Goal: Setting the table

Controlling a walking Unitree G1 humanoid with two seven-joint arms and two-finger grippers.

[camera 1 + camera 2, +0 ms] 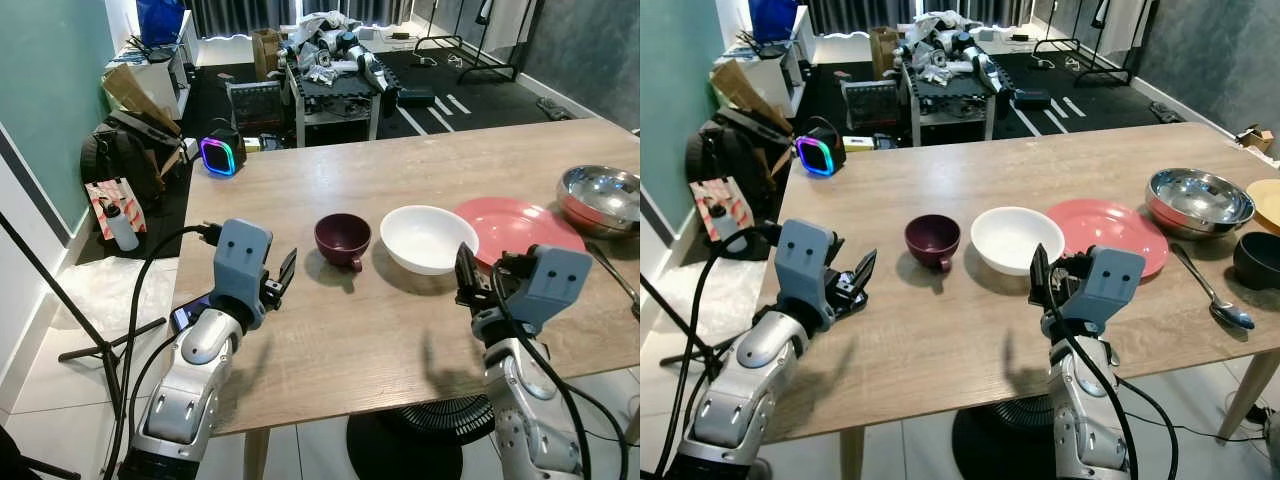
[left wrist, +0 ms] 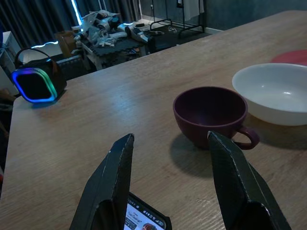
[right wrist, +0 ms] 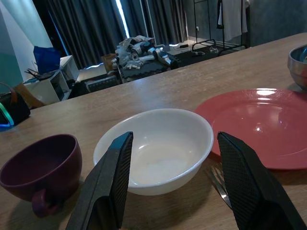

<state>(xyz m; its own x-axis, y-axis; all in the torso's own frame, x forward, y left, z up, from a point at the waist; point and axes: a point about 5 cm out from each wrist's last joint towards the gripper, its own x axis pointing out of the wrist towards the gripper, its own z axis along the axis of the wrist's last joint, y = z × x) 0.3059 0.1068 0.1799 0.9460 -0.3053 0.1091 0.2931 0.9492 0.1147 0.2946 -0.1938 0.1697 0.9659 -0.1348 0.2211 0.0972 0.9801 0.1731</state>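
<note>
A cluttered room with dark curtains lies beyond the wooden tabletop [image 1: 300, 190], where the dishes wait in a row: a maroon cup [image 1: 342, 240], a white bowl [image 1: 428, 238] just beside it, a red plate [image 1: 515, 228] touching the bowl's far side, and a steel bowl [image 1: 1198, 200] further right, with a spoon [image 1: 1212, 295] nearby. The left pincer [image 1: 282, 278] hovers spread near the cup; the right pincer [image 1: 470, 280] hovers spread facing the white bowl. The next move is probably a grasp on the bowl: one finger should go inside the rim and one outside, closing gently so the bowl does not knock the cup or plate.
</note>
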